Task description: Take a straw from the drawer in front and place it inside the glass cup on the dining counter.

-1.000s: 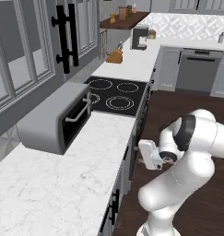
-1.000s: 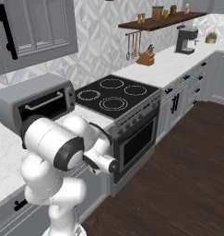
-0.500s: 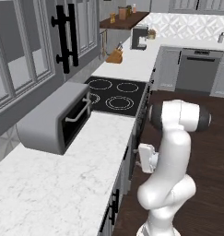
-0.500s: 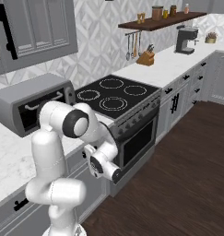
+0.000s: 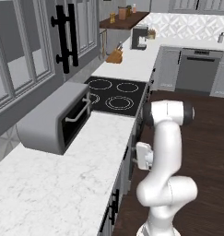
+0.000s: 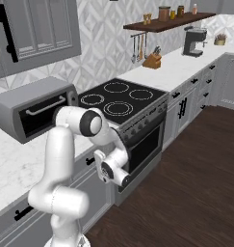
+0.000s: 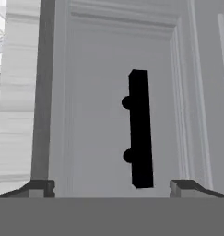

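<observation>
While the jaws gape, the drawer (image 7: 104,115) (shut) hides its inside.

White marble countertop (image 5: 76,179) runs along wall. Grey toaster oven (image 5: 56,120) sits on it, just beside black cooktop (image 5: 115,94). Farther along: knife block (image 5: 115,56), coffee machine (image 5: 139,38). Dark wood floor (image 5: 210,138) below.
</observation>
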Tool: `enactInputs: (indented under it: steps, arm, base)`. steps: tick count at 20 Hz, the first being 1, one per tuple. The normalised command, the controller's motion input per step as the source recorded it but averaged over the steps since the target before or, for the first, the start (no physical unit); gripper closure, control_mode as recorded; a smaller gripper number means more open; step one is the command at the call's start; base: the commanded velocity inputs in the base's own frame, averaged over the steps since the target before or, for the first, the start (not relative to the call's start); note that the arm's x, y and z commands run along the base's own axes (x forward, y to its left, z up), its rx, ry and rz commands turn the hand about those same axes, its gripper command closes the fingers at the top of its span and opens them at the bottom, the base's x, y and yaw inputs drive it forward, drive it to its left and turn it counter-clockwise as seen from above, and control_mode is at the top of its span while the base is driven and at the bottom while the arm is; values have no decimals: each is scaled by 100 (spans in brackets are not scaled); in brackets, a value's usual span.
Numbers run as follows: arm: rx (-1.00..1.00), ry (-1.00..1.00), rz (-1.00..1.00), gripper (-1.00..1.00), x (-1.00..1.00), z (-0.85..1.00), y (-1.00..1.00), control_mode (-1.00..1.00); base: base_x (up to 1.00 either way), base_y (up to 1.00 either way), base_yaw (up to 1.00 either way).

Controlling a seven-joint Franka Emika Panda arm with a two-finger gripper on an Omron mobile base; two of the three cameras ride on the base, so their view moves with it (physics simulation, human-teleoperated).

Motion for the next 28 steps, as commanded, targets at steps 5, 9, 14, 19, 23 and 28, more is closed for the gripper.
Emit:
enactInputs:
  steps: [5, 9, 14, 19, 23, 28]
  arm:
    - [0, 1, -1, -100, 58, -36, 3, -100]
    - [0, 1, -2, -100, 44, -37, 4, -100]
    - [0, 0, -1, -100, 34, -37, 11, -100]
    - [0, 0, 0, -100, 9, -9, 32, -100]
    - [0, -8, 0, -100, -14, 17, 34, -100]
    - [0, -8, -1, -100, -26, 34, 23, -100]
  base:
    - [0, 0, 0]
    - [0, 0, 0]
    - [0, 0, 0]
    - [0, 0, 0]
    - [0, 0, 0]
    - [0, 0, 0]
